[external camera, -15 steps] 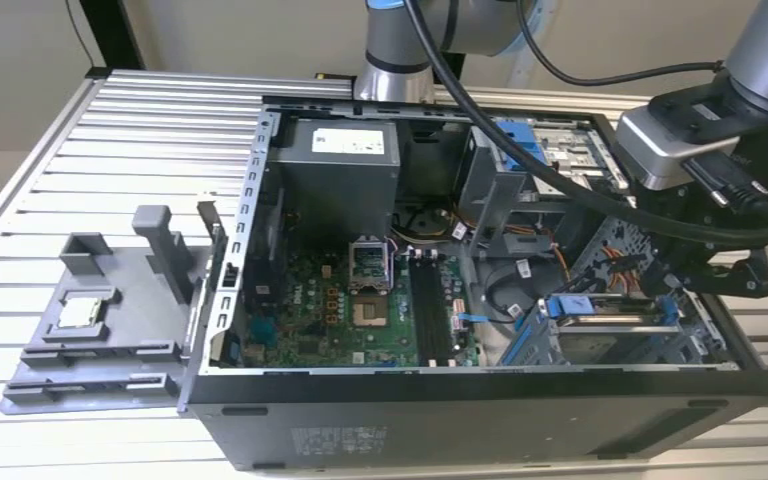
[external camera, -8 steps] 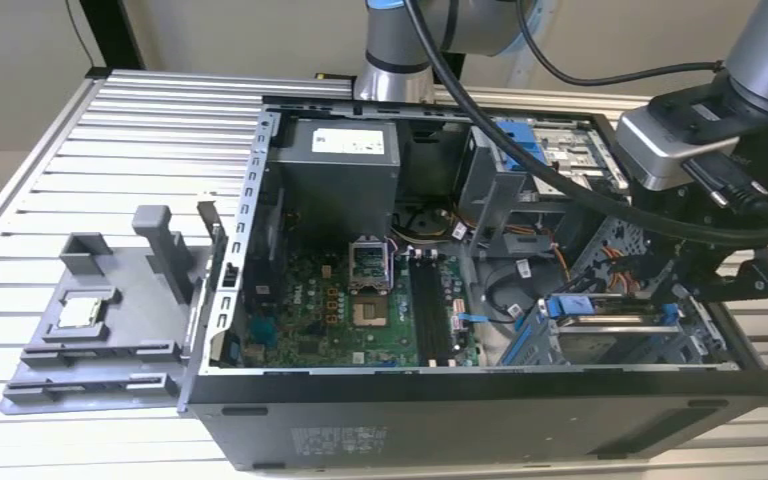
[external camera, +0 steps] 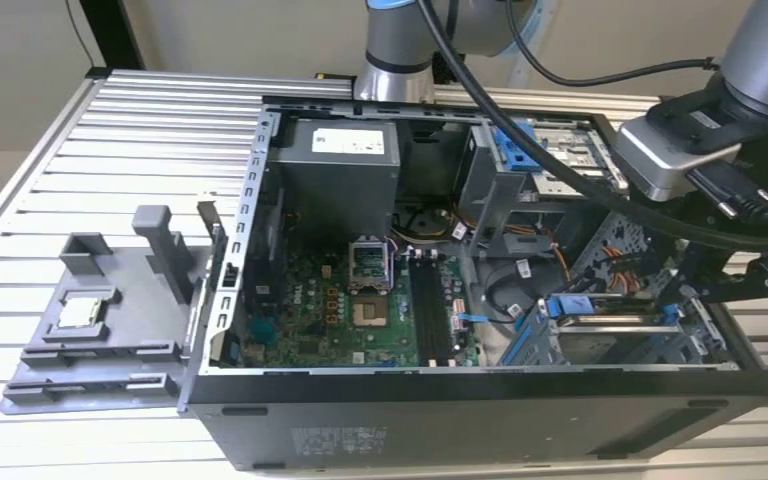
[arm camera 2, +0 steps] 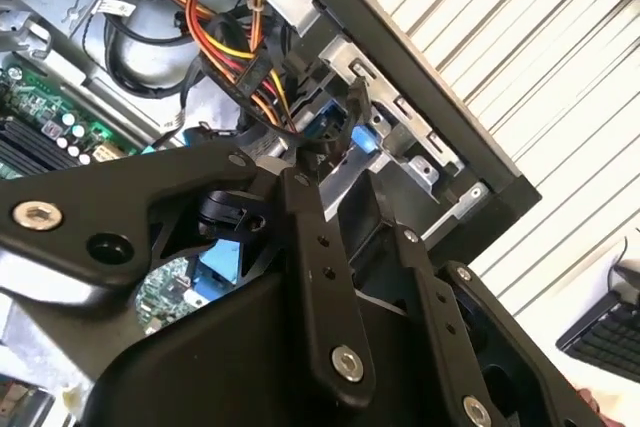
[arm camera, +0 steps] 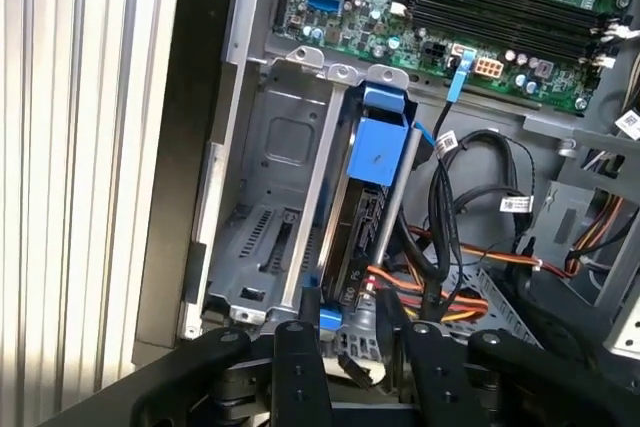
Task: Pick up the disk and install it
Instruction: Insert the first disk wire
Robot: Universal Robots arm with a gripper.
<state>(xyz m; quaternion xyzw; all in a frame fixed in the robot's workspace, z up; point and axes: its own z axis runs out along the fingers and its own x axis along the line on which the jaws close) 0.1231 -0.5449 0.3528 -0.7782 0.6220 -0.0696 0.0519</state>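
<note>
one open computer case [external camera: 491, 410] lies on its side on a slatted metal table [external camera: 144, 130], with its motherboard [external camera: 357, 300] facing up. in the lower right of the exterior view, the disk [external camera: 611, 322] sits on edge inside the case, in the corner toward the exterior view's right. the arm [external camera: 398, 50] reaches over the case to that corner.

in the first wrist view the disk is seated in one slot of the grey drive cage [arm camera: 285, 147], its dark underside showing. its blue frame tab [arm camera: 380, 147] is at the end nearest the motherboard. the gripper [arm camera: 358, 332] stands narrow, its jaws closed on the disk's opposite end, one on each flat side. a bundle of red, orange and yellow cables [arm camera: 450, 292] runs just beside the disk.

at the exterior view's left, a grey fixture [external camera: 131, 300] rests on the table just beside the case wall, and a small square silver chip [external camera: 80, 312] lies on it.
</note>
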